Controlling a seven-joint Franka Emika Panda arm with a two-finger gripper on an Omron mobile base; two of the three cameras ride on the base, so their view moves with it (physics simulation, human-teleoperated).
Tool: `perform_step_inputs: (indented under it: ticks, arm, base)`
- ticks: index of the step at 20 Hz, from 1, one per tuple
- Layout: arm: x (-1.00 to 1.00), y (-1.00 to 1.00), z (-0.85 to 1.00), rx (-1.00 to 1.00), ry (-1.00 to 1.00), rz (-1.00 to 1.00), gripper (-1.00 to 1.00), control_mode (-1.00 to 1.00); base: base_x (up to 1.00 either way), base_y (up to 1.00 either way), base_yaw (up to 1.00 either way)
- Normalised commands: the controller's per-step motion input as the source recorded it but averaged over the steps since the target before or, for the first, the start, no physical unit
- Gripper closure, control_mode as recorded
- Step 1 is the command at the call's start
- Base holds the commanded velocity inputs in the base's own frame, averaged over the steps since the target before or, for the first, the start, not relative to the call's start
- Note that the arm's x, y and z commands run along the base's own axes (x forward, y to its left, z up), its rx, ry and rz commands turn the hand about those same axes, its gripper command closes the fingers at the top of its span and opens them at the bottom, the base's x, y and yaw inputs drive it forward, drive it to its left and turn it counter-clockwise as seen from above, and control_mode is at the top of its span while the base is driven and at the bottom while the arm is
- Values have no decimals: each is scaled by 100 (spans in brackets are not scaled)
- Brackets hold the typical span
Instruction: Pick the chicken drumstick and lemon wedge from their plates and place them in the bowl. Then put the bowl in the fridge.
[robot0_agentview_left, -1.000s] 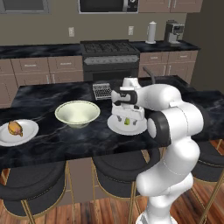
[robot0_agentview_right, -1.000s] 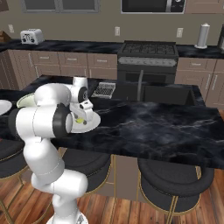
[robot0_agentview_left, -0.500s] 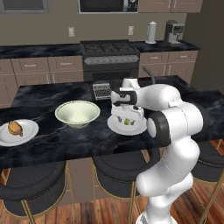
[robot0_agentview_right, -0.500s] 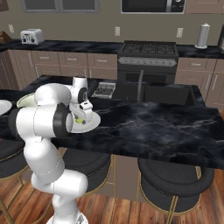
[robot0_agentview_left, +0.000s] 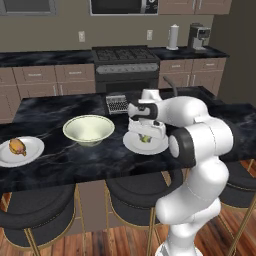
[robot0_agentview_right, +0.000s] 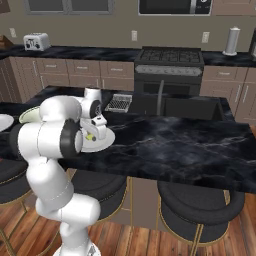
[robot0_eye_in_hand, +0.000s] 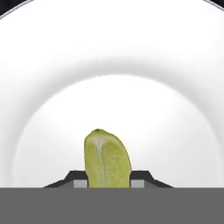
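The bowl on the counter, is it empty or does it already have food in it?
Empty. The bowl shows only its bare pale inside; the drumstick lies on its plate, and the lemon wedge sits on the other plate.

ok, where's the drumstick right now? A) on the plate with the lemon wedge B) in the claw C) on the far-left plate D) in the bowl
C: the chicken drumstick lies on the far-left plate; the bowl holds nothing, and the claw is at the lemon wedge.
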Motion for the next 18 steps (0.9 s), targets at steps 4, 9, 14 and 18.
perform_step_inputs:
  ticks: [4, 9, 14, 18]
  arm:
    - [-34, -13, 21, 10, 0, -5, 100, -100]
    - [-32, -1, 50, 3, 0, -6, 100, -100]
    - [-41, 5, 51, 0, 0, 0, 100, -100]
    - [-42, 14, 39, 0, -1, 0, 100, -100]
  base:
    - [0, 0, 0]
    - [0, 0, 0]
    - [0, 0, 0]
    - [0, 0, 0]
